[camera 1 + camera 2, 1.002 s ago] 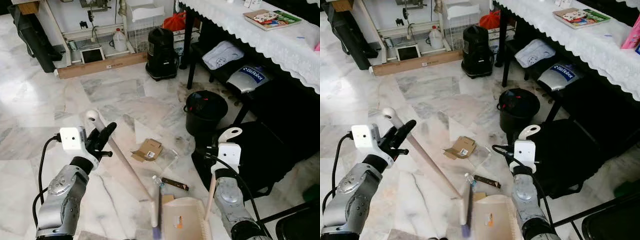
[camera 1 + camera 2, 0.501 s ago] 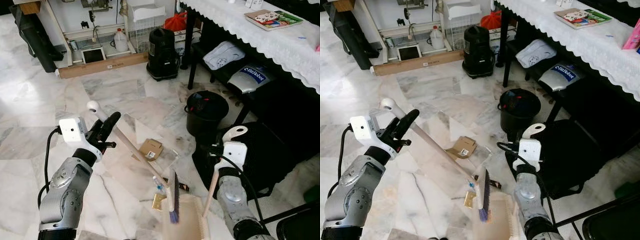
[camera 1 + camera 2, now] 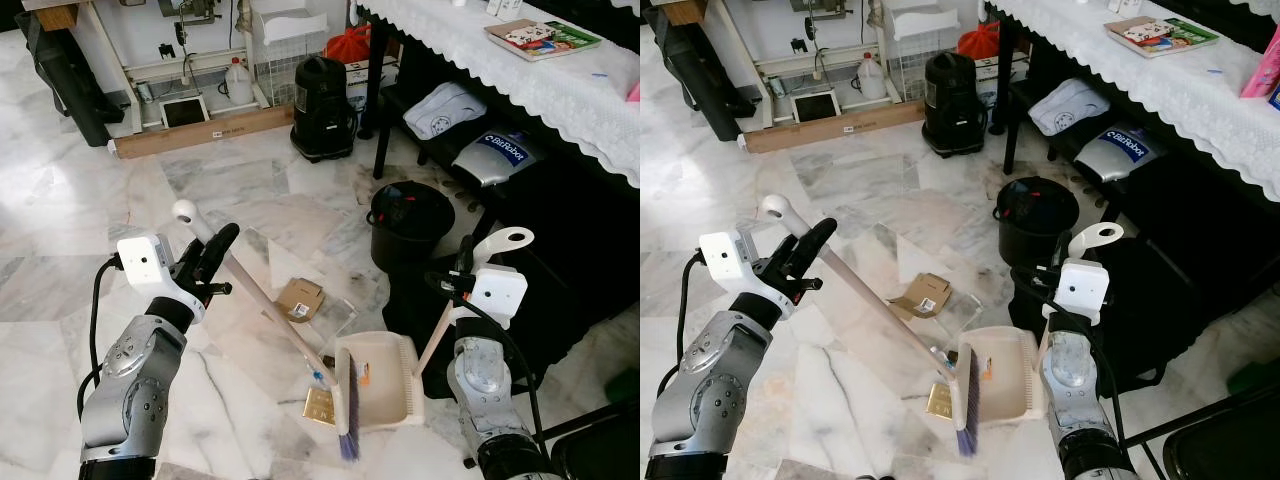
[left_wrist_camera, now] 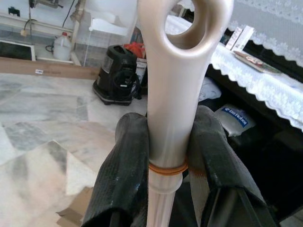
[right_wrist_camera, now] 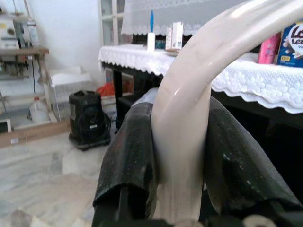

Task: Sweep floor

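Jaws of the left gripper are clamped on the broom handle at centre left, its fingers pressing both sides of the cream shaft just under the hanging loop. Right gripper, at centre right, pinches the dustpan handle the same way. At lower centre the broom head stands at the mouth of the dustpan, hiding part of it, on the marble floor. A gold scrap lies beside the bristles, half covered; a cardboard piece sits further up.
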{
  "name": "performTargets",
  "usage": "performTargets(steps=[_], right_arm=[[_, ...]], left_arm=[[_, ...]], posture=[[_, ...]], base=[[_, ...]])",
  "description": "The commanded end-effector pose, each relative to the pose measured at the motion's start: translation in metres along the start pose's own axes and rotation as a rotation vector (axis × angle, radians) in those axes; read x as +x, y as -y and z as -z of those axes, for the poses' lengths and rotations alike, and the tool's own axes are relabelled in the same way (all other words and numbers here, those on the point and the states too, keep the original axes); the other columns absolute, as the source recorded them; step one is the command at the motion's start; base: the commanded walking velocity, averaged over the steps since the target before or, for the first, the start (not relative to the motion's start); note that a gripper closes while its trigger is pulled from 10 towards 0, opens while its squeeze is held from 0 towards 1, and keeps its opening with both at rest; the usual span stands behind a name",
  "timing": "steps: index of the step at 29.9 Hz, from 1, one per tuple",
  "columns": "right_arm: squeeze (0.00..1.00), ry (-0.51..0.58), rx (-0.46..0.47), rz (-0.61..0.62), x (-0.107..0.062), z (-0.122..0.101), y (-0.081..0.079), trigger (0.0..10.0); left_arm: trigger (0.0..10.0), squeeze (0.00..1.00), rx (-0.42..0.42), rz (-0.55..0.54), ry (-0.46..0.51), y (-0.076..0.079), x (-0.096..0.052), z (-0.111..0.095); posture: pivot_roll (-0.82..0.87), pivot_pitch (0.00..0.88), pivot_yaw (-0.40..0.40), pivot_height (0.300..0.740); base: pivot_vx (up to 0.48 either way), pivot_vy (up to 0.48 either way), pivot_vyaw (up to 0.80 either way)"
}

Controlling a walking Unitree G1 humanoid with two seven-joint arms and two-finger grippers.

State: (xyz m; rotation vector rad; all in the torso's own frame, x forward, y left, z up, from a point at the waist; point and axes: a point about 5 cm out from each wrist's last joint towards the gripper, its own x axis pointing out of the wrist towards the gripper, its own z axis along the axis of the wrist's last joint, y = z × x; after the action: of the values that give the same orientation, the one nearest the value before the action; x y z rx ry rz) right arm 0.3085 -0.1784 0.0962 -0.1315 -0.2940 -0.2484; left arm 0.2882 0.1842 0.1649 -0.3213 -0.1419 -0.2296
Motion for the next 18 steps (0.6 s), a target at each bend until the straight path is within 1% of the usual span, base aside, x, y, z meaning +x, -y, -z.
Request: performTargets(steps=[1, 5, 8, 11, 15, 16, 18], right_arm=[[0.00, -0.019, -0.042, -0.026, -0.006, 0.006, -0.002, 10.0], [0.00, -0.041, -0.048, -0.028, -0.011, 0.011, -0.003, 10.0], [0.00, -0.058, -0.071, -0.027, -0.014, 0.015, 0.000, 10.0], [0.00, -0.060, -0.115, -0.013, -0.018, 0.019, 0.006, 10.0], [0.00, -0.068, -0.129, -0.007, -0.019, 0.021, 0.009, 10.0], [0.00, -0.077, -0.150, 0.004, -0.020, 0.023, 0.012, 10.0], [0.00, -0.080, -0.156, 0.009, -0.020, 0.024, 0.014, 10.0]], left_arm=[[10.0, 0.00, 0.050, 0.010, 0.043, -0.001, -0.002, -0.009], [10.0, 0.00, 0.075, 0.009, 0.028, -0.004, -0.004, -0.007], [10.0, 0.00, 0.090, -0.006, 0.017, -0.008, -0.006, -0.006], [10.0, 0.00, 0.112, -0.015, 0.013, -0.012, -0.007, -0.006], [10.0, 0.00, 0.123, -0.014, 0.010, -0.013, -0.007, -0.006], [10.0, 0.00, 0.127, -0.014, 0.008, -0.014, -0.008, -0.007], [10.0, 0.00, 0.130, -0.016, 0.006, -0.015, -0.009, -0.007]], posture=[[0.06, 0.114, 0.014, 0.740], [0.06, 0.117, 0.017, 0.740], [0.06, 0.121, 0.022, 0.740], [0.06, 0.123, 0.026, 0.740], [0.06, 0.124, 0.027, 0.740], [0.07, 0.124, 0.028, 0.740], [0.07, 0.128, 0.029, 0.740]], base=[[0.000, 0.000, 0.00], [0.000, 0.000, 0.00], [0.000, 0.000, 0.00], [0.000, 0.000, 0.00], [0.000, 0.000, 0.00], [0.000, 0.000, 0.00], [0.000, 0.000, 0.00]])
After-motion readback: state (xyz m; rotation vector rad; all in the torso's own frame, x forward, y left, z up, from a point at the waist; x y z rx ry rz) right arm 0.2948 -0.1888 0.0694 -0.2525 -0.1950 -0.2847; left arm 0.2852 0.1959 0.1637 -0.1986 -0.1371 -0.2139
